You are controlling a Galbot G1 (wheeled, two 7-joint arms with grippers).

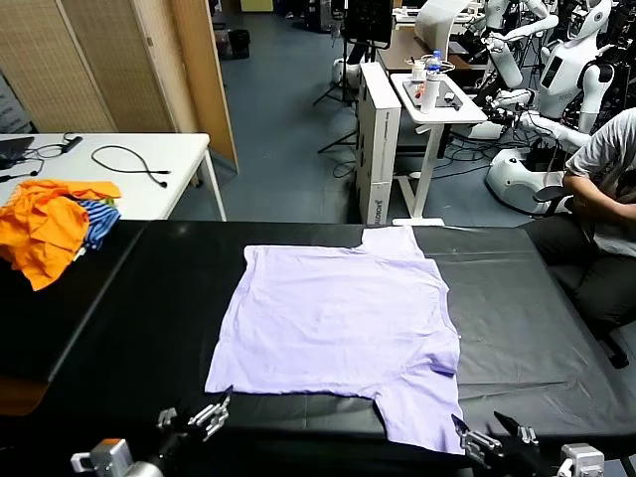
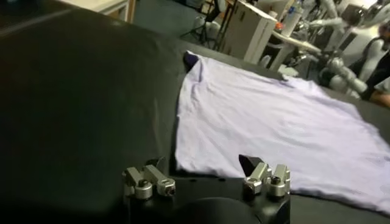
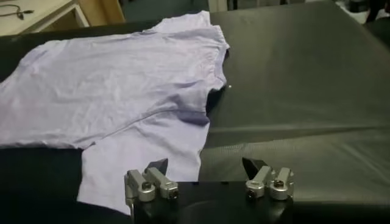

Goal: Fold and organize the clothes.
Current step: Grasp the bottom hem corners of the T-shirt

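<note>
Both hands, left (image 1: 191, 421) and right (image 1: 494, 432), are held open at the near counter (image 1: 149, 298) edge; lavender T-shirt (image 1: 338, 318) is spread flat.

The T-shirt (image 2: 274, 122) is wholly within the frame, to the right of the left gripper (image 2: 207, 179); its printed side is facing down, unseen.

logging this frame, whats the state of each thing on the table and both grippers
T-shirt: spread flat, unfolded, on the black table
orange and striped pile: crumpled heap at the table's far left
left gripper: fingers open, empty, near the shirt's hem
right gripper: fingers open, empty, beside the near sleeve
</note>
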